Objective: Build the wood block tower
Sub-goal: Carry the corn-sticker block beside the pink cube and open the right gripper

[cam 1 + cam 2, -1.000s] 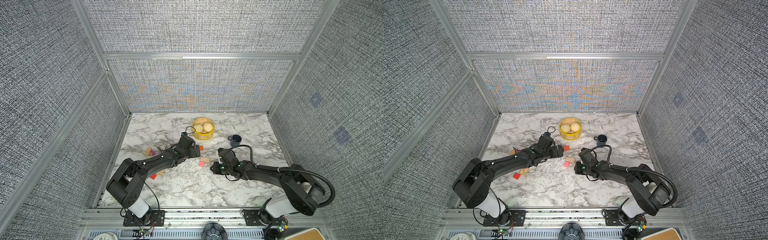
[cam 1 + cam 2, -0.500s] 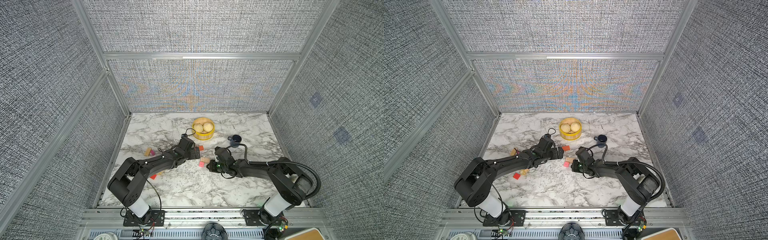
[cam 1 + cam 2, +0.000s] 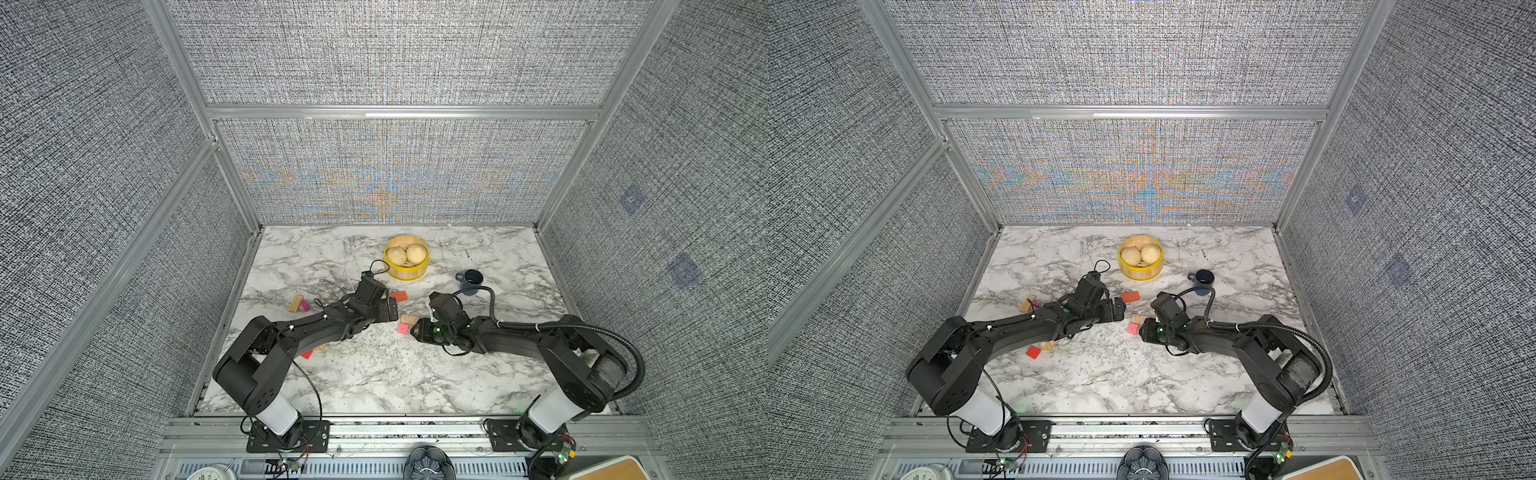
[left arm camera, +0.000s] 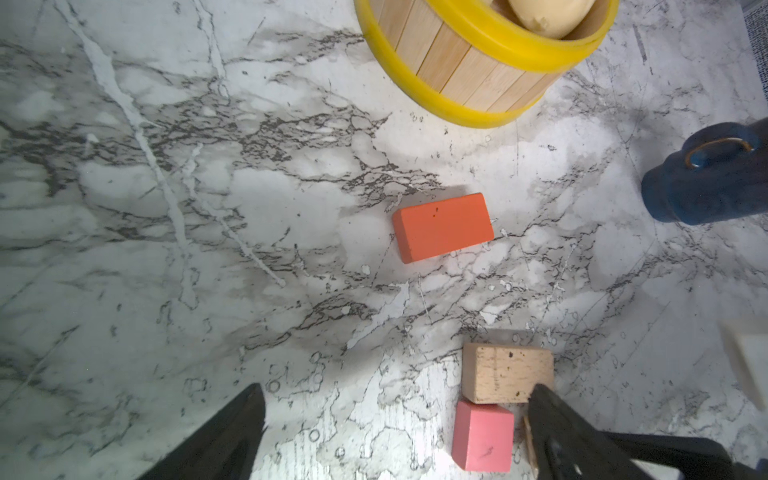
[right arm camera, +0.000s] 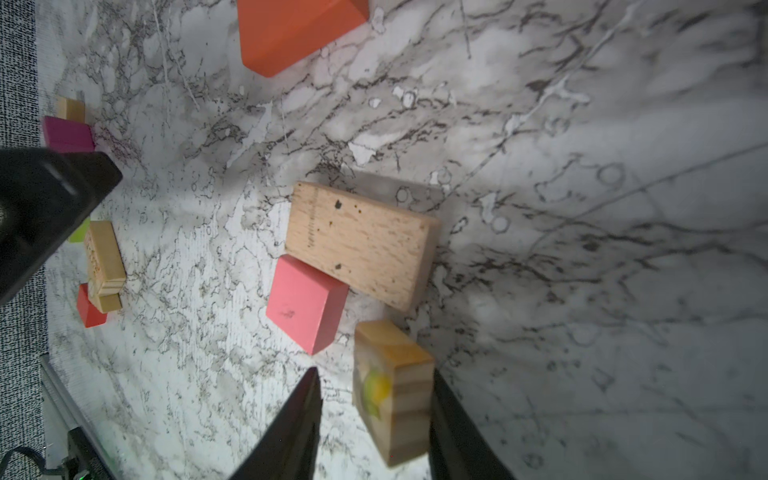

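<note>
Yellow steamer basket (image 3: 409, 273) stands near blue mug (image 3: 471, 278).

My right gripper (image 3: 416, 328) slid left toward frame centre, now just beside the pink block (image 3: 402, 328); its jaws wider apart than before, around the small tan block (image 5: 392, 390)

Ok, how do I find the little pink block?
Start at the round yellow basket of buns at the back of the marble table. Come forward past the orange slab to a flat tan slab. The pink cube sits right against it, the only light pink piece.
</note>
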Controlling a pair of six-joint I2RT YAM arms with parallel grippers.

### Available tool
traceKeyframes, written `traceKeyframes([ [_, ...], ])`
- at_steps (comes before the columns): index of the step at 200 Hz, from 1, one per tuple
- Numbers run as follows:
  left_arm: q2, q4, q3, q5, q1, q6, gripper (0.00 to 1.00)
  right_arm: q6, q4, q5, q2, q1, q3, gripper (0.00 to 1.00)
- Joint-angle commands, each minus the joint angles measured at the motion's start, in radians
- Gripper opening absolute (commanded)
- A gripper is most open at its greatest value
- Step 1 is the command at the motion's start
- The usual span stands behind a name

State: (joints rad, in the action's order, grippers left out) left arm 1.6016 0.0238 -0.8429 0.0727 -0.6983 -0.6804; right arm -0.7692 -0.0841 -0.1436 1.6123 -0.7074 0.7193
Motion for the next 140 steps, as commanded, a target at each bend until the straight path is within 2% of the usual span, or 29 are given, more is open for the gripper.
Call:
traceKeyframes([
  [1,-0.017,-0.015,0.011,0.013,0.0,0.01,0.99,0.028,0.05,0.015,-0.016,0.002,0.007,0.47],
  [22,-0.032,-0.01,0.026,0.018,0.0,0.01,0.98,0.044,0.079,0.028,-0.037,0.002,0.012,0.48],
  [30,-0.037,-0.009,0.03,0.016,0.0,0.013,0.94,0.05,0.091,0.033,-0.045,0.003,0.011,0.48],
  [42,-0.04,-0.007,0.036,0.012,0.0,0.02,0.82,0.06,0.109,0.042,-0.058,0.003,0.012,0.48],
  [59,-0.043,-0.004,0.048,0.017,0.0,0.024,0.57,0.077,0.129,0.05,-0.07,0.004,0.012,0.48],
  [73,-0.045,-0.002,0.059,0.021,0.0,0.019,0.46,0.092,0.153,0.063,-0.078,0.003,0.015,0.47],
  [89,-0.043,-0.014,0.069,0.012,0.0,0.019,0.35,0.102,0.167,0.074,-0.086,0.004,0.01,0.39],
  [106,-0.031,-0.024,0.068,-0.014,0.0,0.019,0.23,0.112,0.181,0.078,-0.089,0.006,0.01,0.18],
  [123,-0.012,-0.027,0.06,-0.033,-0.001,0.018,0.06,0.116,0.186,0.077,-0.088,0.007,0.009,0.01],
  [131,-0.001,-0.03,0.056,-0.038,-0.001,0.016,0.0,0.116,0.186,0.075,-0.086,0.008,0.008,0.0],
  [140,0.011,-0.03,0.049,-0.046,-0.002,0.013,0.0,0.118,0.185,0.074,-0.08,0.01,0.009,0.0],
])
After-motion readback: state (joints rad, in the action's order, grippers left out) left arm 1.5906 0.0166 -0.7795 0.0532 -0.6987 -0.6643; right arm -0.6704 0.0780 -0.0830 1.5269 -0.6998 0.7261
